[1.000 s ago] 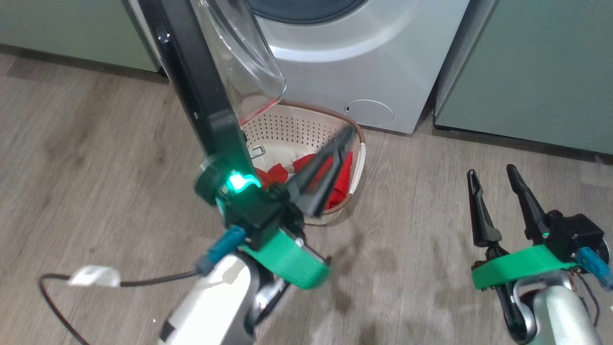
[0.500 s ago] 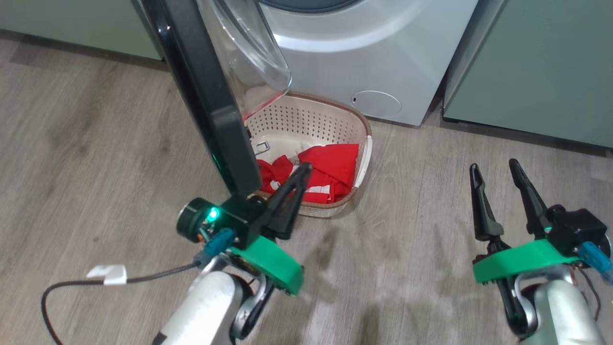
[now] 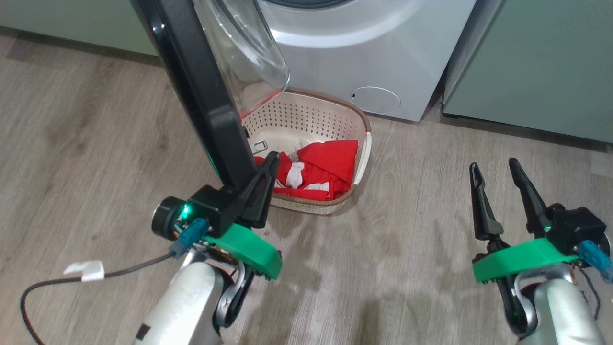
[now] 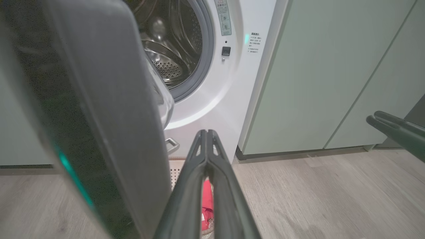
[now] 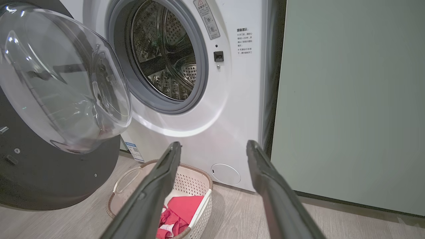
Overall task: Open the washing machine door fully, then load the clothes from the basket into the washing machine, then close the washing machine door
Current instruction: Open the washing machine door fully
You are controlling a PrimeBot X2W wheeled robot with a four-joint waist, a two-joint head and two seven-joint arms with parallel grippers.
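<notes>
Left tool (image 3: 272, 158) has quit the basket (image 3: 306, 120), closed empty; right tool (image 3: 493, 166) spread; wrist views show the drum (image 5: 162, 56).

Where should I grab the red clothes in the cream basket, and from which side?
Pinch the bunched folds of the bright red fabric clothes from above, on the robot's right, probably with the open right end effector. They lie loose against the cream perforated plastic basket's right wall, and the black-rimmed round door overhangs its left side.
</notes>
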